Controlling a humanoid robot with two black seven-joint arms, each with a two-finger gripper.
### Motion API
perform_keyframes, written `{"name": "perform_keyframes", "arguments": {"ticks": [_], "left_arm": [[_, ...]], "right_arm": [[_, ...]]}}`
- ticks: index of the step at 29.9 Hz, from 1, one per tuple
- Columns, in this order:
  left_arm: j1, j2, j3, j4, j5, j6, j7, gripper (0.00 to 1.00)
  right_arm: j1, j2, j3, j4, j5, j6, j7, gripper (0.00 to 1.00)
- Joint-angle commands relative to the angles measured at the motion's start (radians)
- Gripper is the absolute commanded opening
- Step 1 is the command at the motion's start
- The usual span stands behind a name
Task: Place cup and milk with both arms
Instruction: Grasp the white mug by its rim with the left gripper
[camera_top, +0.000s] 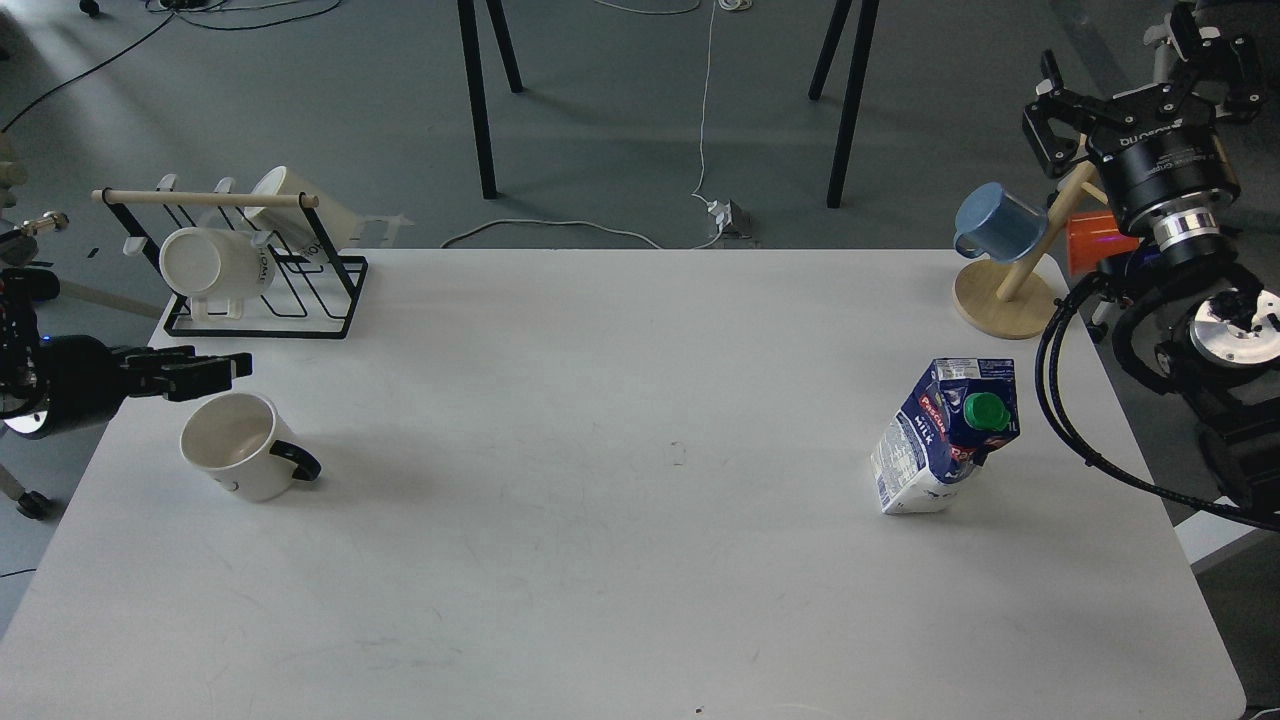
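The cup, a white mug with a black handle pointing right, stands upright on the white table at the left. My left gripper reaches in from the left edge and hovers just behind the cup's rim, fingers pointing right. It is dark and seen side-on, so I cannot tell its fingers apart. The milk, a blue and white carton with a green cap, stands upright at the right. My right gripper is open and empty. It is raised beyond the table's far right corner, well away from the milk.
A black wire rack holding cream mugs stands at the back left, just behind my left gripper. A wooden mug tree with a blue mug and an orange mug stands at the back right, below my right gripper.
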Motion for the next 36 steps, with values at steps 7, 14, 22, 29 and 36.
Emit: {"name": "perform_keyframes", "arguments": {"ticks": [7, 14, 22, 29, 36], "left_arm": [[0.014, -0.072, 0.040, 0.196, 0.183, 0.139, 0.000, 0.75], [0.022, -0.129, 0.037, 0.230, 0.179, 0.137, 0.000, 0.71], [0.042, -0.157, 0.037, 0.250, 0.131, 0.136, 0.000, 0.55], [0.063, -0.186, 0.037, 0.283, 0.130, 0.130, 0.000, 0.22], [0.051, -0.184, 0.033, 0.271, 0.050, 0.092, 0.000, 0.11]], "right_arm": [[-0.004, 0.000, -0.002, -0.002, -0.003, 0.000, 0.000, 0.99], [-0.004, -0.002, -0.002, -0.002, -0.015, 0.000, 0.000, 0.99], [-0.003, -0.008, -0.004, -0.002, -0.017, 0.000, 0.000, 0.99], [-0.003, -0.011, -0.004, -0.003, -0.037, 0.000, 0.000, 0.99], [-0.003, -0.009, -0.002, -0.008, -0.049, 0.000, 0.000, 0.99]]}}
